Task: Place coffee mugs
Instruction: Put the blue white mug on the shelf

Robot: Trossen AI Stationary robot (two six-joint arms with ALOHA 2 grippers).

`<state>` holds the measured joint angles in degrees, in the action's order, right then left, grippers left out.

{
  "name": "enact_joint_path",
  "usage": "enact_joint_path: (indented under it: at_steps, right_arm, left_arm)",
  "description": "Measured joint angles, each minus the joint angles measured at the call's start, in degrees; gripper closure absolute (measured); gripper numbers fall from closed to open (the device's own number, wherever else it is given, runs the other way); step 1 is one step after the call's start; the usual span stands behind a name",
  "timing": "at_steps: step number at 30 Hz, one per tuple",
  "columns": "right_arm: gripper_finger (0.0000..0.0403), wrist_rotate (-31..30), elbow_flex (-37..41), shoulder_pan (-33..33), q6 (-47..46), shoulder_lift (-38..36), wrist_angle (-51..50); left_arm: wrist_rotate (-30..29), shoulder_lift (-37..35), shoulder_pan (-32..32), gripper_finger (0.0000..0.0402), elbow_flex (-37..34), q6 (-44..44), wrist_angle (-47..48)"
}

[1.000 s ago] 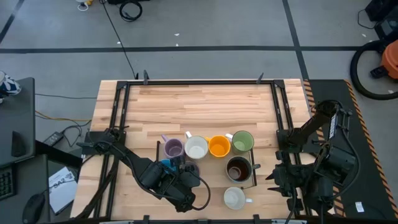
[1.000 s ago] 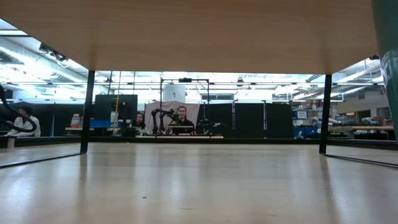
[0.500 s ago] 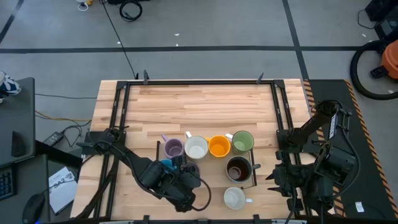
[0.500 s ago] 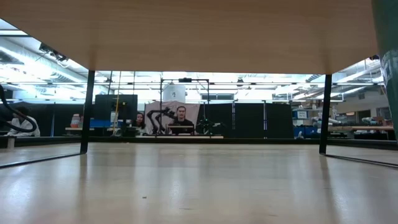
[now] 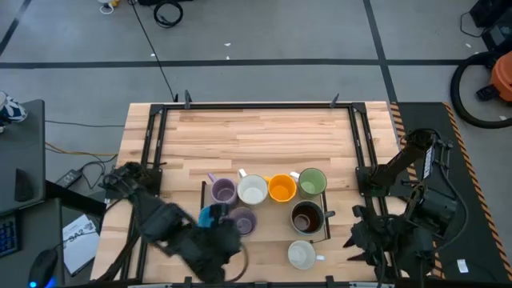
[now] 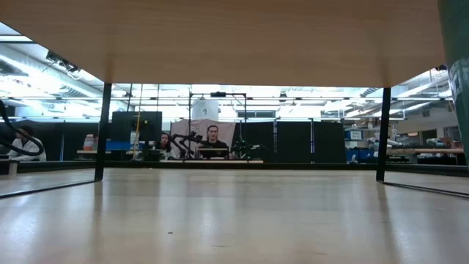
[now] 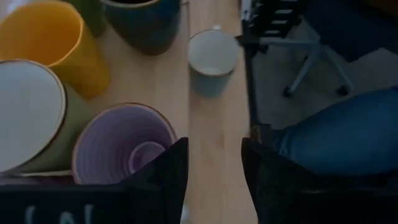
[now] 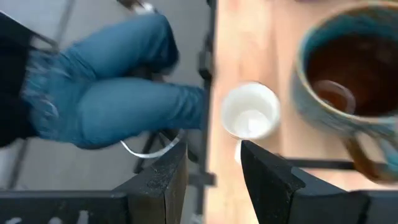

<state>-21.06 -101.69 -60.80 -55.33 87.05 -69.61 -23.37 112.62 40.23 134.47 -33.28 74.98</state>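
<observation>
Eight mugs stand upright on the wooden table [image 5: 256, 132]. A far row holds a lavender mug [image 5: 223, 190], a white mug [image 5: 253, 190], an orange mug [image 5: 282, 188] and a green mug [image 5: 312, 182]. Nearer stand a light blue mug [image 5: 212, 214], a second lavender mug [image 5: 242, 222], a dark brown mug [image 5: 306, 216] and a second white mug [image 5: 302, 254]. My left gripper [image 5: 226, 242] is open and empty, just left of the near lavender mug [image 7: 121, 146]. My right gripper [image 5: 370, 240] is open and empty, right of the near white mug [image 8: 250, 118].
A black frame [image 5: 356, 160] borders the table on its sides. A thin black stand [image 5: 326, 224] is beside the dark brown mug. A seated person's legs in jeans [image 8: 106, 93] show past the table's near edge. The far half of the tabletop [image 5: 256, 132] is bare wood.
My left arm has drawn back toward the table's left and near edges, away from the mugs. The near lavender mug, which the arm partly covered before, now shows more fully. My right gripper has shifted a little toward the near edge.
</observation>
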Motion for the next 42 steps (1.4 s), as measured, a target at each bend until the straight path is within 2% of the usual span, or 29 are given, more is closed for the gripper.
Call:
enact_joint_path:
  at_steps: [4, 9, 17, 28, 42]
  right_arm:
    - [0.0247, -0.7, 1.4, 0.0, 0.0, -0.1, 9.5]
    - [0.0247, -0.5, 7.1, 0.0, 0.8, -0.1, 24.2]
    - [0.0247, -1.8, 17.7, 0.0, 6.0, 0.0, 40.3]
    - [0.0247, -1.9, 26.2, -2.2, -0.3, 0.0, 42.2]
    - [0.0247, -2.9, 33.4, -3.3, -0.7, 0.0, 38.2]
  left_arm:
    - [-5.1, -1.3, 5.9, 0.0246, 0.1, -0.8, 0.0]
    - [-13.6, -0.8, 13.7, 0.0246, 0.0, -2.1, 0.2]
    - [-19.9, -0.5, 17.3, 0.0246, 0.0, -4.0, -0.7]
    - [-20.3, -0.5, 16.4, 0.0246, 0.0, -4.0, -1.0]
    - [-20.3, -0.5, 16.5, 0.0246, 0.0, -4.1, -1.0]
